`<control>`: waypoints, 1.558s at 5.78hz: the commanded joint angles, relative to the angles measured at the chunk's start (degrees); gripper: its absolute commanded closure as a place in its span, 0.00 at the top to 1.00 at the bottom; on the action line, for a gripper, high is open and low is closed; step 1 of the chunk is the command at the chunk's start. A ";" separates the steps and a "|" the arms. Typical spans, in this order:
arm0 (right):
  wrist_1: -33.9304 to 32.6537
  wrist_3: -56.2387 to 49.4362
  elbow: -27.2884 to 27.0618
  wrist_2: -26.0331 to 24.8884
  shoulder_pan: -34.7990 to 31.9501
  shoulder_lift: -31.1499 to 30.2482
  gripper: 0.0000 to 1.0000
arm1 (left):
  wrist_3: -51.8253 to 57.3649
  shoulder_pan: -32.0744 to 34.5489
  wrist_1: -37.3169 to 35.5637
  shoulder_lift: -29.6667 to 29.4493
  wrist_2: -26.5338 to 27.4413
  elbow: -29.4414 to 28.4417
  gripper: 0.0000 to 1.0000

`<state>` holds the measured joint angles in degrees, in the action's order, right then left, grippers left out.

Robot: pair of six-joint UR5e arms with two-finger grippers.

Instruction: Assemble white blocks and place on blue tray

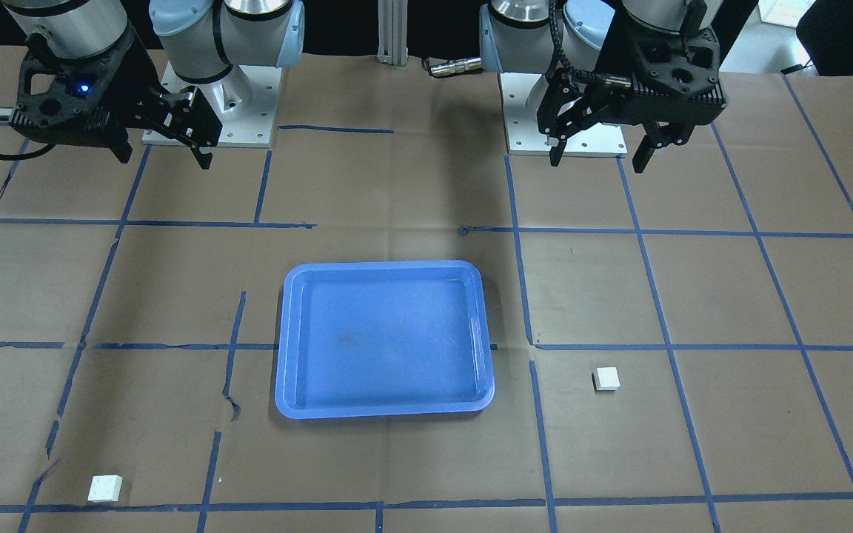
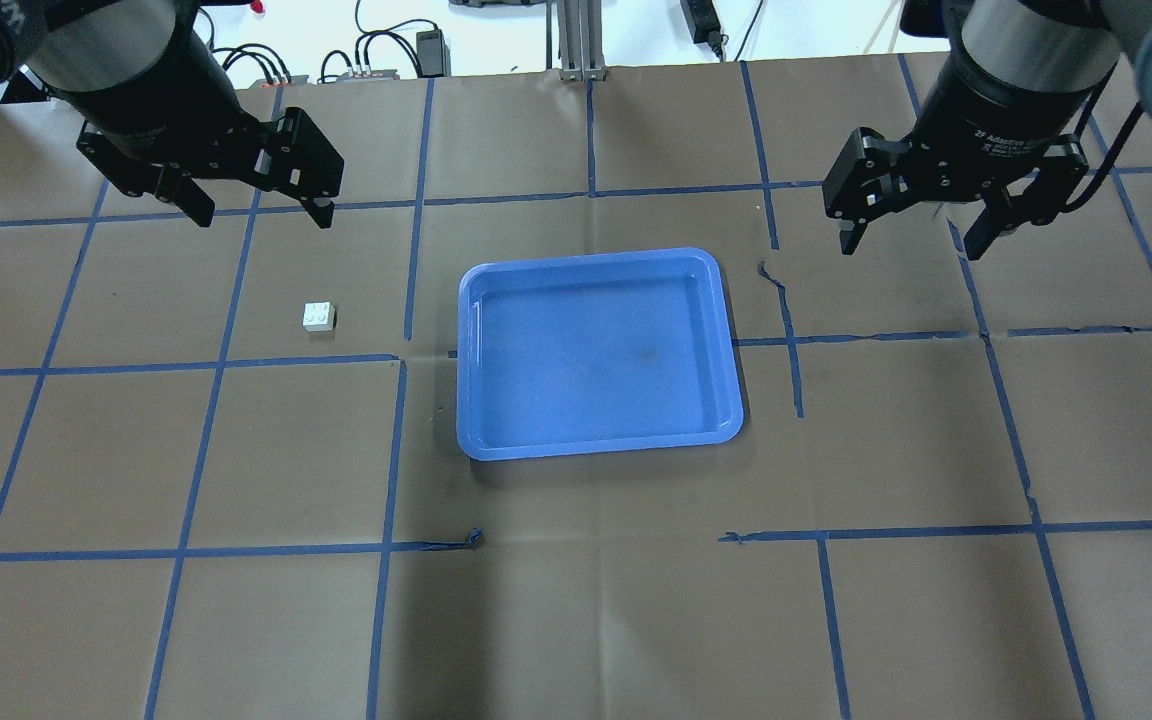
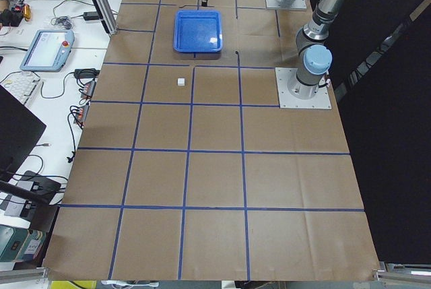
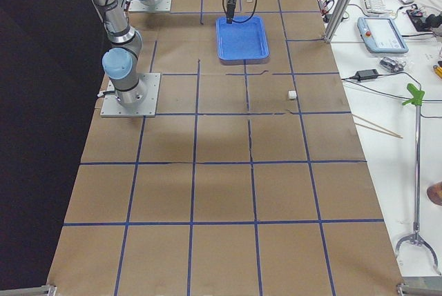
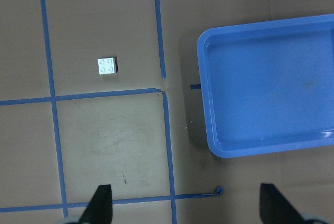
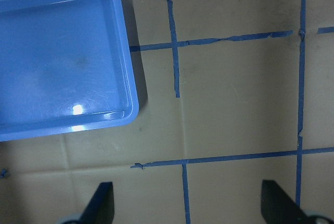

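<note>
standing on the operators' side, the closest thing to me is a small white square plastic block (image 1: 105,488). it lies alone on the brown paper (image 1: 397,474) that covers the table, just short of a line of blue tape (image 1: 286,506) and well out on the robot's right. a little further in, on the robot's left, sits the second white block (image 1: 606,378), studs up, inside one taped square and touching none of the lines. between the two, apart from both, lies the shallow rectangular blue plastic tray (image 1: 386,266) with rounded corners and a raised rim. it is flat on the paper near the table's middle, and both blocks are outside it. the tape is torn and ragged in places beside the tray.

beyond the tray both arms hang above the robot's side of the table. the left gripper (image 1: 598,161) points straight down, off the paper, its two black fingers spread wide with only air between them. its wrist camera looks down on the second white block and one end of the tray. the right gripper (image 1: 165,159) is in much the same pose, fingers wide apart and gripping nothing, with a corner of the tray under its camera. furthest back, each arm rises from a pale metal base plate (image 1: 521,126) on the table.
</note>
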<state>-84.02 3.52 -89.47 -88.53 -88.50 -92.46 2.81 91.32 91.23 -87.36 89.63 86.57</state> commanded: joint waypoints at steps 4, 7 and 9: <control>-0.09 0.00 0.09 0.02 0.08 0.09 1.00 | 0.79 -0.18 -0.35 -0.01 -0.33 0.00 0.99; -0.09 -4.80 0.70 0.02 0.00 0.44 1.00 | 0.88 -2.19 1.31 -2.44 -0.34 0.26 0.99; -5.44 -24.43 0.26 -0.15 0.17 0.44 1.00 | 6.03 -8.49 -2.42 -11.81 -0.42 2.19 0.99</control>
<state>-87.62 -12.11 -89.09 -88.60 -88.41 -92.05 6.16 85.92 91.21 -94.00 89.31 87.73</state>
